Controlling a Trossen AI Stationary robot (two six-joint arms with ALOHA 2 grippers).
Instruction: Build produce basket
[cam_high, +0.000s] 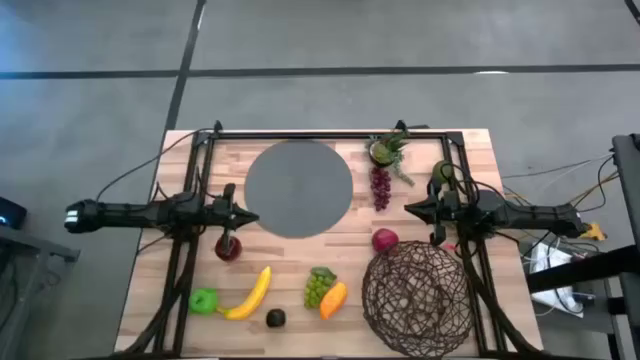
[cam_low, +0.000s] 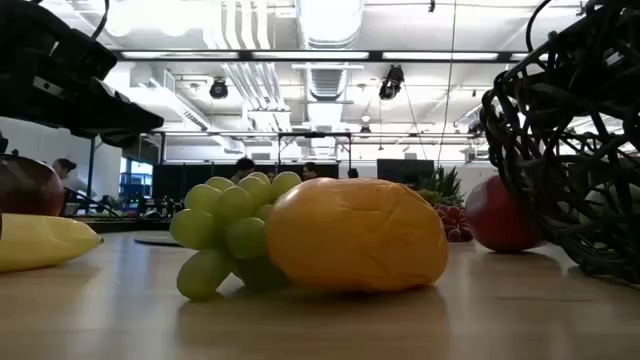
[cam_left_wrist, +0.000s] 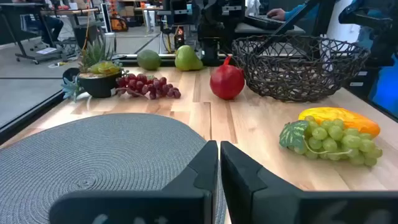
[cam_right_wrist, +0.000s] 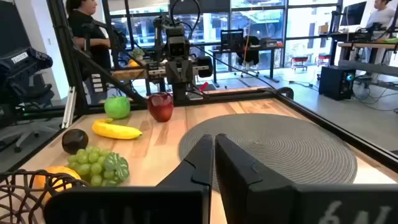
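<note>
- Wire-mesh basket (cam_high: 416, 291) is sitting empty at the table's front right, pomegranate just beside it.
- Left gripper (cam_high: 252, 217) and right gripper (cam_high: 410, 209) are hovering with jaws closed, holding nothing, flanking the grey mat (cam_high: 298, 188).
- Banana (cam_high: 251, 294), green grapes (cam_high: 318, 288) are lying loose.

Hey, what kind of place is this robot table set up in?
Probably a robotics lab or open workshop: exposed ceiling ducts, glass partitions, desks with computer equipment, and a person standing beyond the table.

left jaws closed over grey disc (cam_left_wrist: 93, 162) | basket (cam_left_wrist: 298, 62) empty | pomegranate beside it
</note>
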